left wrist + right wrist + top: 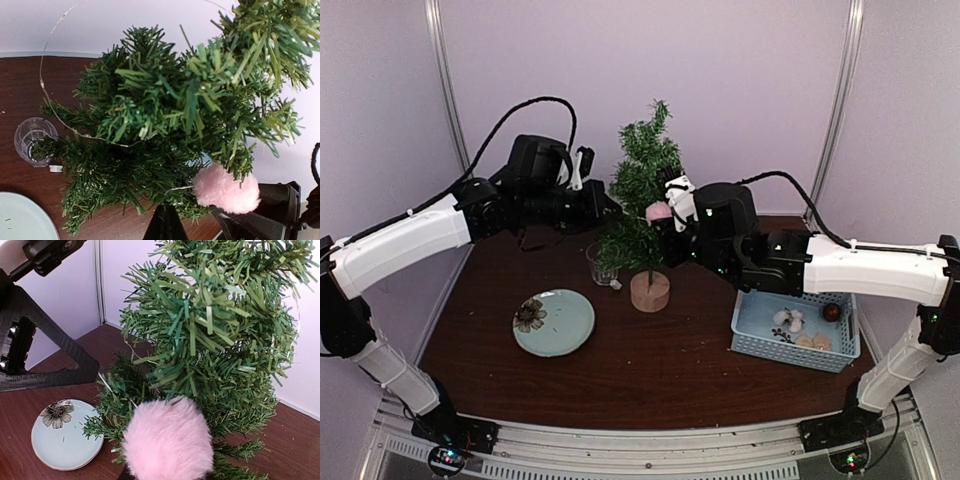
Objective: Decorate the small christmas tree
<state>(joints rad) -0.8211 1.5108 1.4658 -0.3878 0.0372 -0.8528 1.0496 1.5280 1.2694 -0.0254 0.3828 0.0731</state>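
The small christmas tree [642, 190] stands mid-table on its round wood stump [650, 291]. My right gripper [664, 217] is shut on a fluffy pink pompom [659, 212] and holds it against the tree's right-hand branches at mid height. In the right wrist view the pompom [167, 440] hides the fingers and touches the green needles [215, 340]. My left gripper [610, 208] is shut at the tree's left side. Its dark tips [166, 222] sit at mid height, beside the pompom [226, 189]. A thin light wire [47, 97] loops across the tree.
A small drinking glass [602, 265] stands just left of the stump. A pale green plate with a flower [553, 322] lies front left. A blue basket [798, 350] with a few ornaments sits at the right, under the right arm.
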